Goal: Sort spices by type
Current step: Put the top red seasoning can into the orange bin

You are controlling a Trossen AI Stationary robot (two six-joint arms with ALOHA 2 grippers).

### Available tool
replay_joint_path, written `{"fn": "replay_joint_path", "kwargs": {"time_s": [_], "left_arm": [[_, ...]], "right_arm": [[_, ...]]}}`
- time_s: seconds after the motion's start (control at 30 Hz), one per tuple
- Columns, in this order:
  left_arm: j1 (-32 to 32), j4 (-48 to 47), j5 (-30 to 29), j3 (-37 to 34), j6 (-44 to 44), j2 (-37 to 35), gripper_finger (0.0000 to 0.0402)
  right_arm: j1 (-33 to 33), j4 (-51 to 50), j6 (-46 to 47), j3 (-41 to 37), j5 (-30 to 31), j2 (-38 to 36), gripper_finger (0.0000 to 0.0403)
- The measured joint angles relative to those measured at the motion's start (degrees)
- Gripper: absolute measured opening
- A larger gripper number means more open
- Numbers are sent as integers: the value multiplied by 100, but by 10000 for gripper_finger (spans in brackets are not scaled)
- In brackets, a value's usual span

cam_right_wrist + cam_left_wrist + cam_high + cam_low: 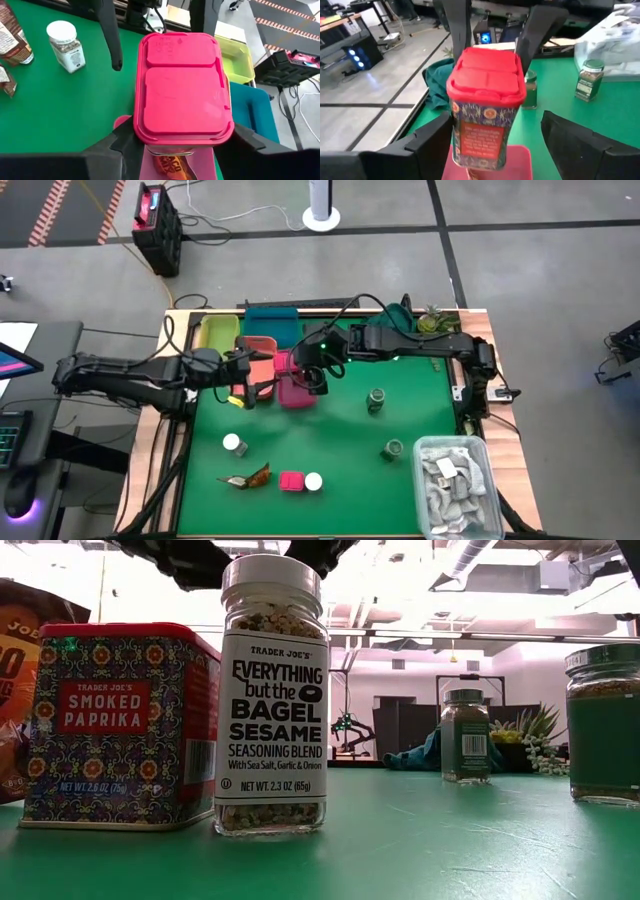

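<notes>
My right gripper (318, 376) is over the pink bin (296, 392) and is shut on a pink-lidded patterned tin (182, 82), also seen in the left wrist view (486, 100). My left gripper (246, 390) is open around the tin, its fingers (427, 145) wide apart. A reddish-brown sachet (172, 164) lies in the bin under the tin. On the green mat stand two white-topped jars (232, 443) (313, 480), another pink tin (291, 481) and two green-topped jars (376, 400) (392, 449); a sachet (248, 477) lies there too. My right gripper pinches the tin between its two fingers (457, 35), at two opposite sides of its upper end by the lid (520, 92). The fingers come from the right, slanting down. The tin is lifted clear above the pink bin, nearly upright, its lid facing up.
An orange bin (258, 348), a yellow-green bin (216, 332) and a teal bin (270, 320) stand along the far edge. A dark green cloth (404, 313) lies at the far right. A clear box of grey cloths (455, 485) fills the near right corner.
</notes>
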Motion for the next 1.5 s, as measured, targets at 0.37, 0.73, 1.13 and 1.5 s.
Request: {"fn": "replay_joint_path", "kwargs": {"time_s": [0.37, 0.73, 1.13, 1.5], "left_arm": [[53, -40, -327, 312, 241, -2, 294], [193, 52, -298, 362, 1039, 189, 294], [195, 371, -320, 362, 1199, 566, 291], [195, 332, -259, 362, 901, 562, 204]], "right_arm": [[-45, 114, 22, 0, -33, 0, 220], [-36, 256, 39, 0, -82, 0, 221], [-30, 167, 26, 0, -116, 0, 222], [4, 142, -15, 0, -106, 0, 231]]}}
